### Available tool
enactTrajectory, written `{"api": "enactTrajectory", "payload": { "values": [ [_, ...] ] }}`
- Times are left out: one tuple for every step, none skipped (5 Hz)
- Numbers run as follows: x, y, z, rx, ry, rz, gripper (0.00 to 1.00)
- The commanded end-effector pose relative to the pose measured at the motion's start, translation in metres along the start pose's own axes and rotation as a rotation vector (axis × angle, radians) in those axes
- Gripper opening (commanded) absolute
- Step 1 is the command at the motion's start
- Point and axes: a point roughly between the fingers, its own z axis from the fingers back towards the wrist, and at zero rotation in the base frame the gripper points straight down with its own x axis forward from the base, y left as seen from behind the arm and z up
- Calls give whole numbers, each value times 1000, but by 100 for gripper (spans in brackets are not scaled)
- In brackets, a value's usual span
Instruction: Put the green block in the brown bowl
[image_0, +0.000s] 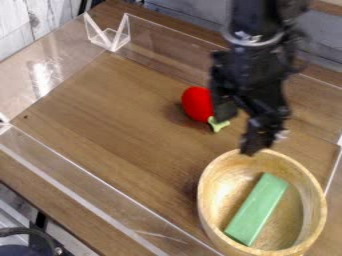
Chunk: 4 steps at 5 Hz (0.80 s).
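Lying flat in the thick-rimmed brown bowl (213, 190), the green block (258, 209); fingers (254, 138) spread, empty.

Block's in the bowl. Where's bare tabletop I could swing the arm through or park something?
Bare wood runs left of the red strawberry toy toward the clear stand, and along the near edge left of the brown bowl. Crowded: the open gripper hangs between toy and bowl, which holds the green block.

1 green block (259, 211), 1 brown bowl (211, 180), 1 red strawberry toy (198, 101), 1 arm (258, 50).
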Motion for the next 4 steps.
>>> {"api": "enactTrajectory", "payload": {
  "values": [
    [-3,8,7,33,-72,18,100],
    [-3,8,1,52,-85,-3,100],
    [8,4,6,71,-68,11,100],
    [22,-2,10,90,-46,26,100]
  ]
}}
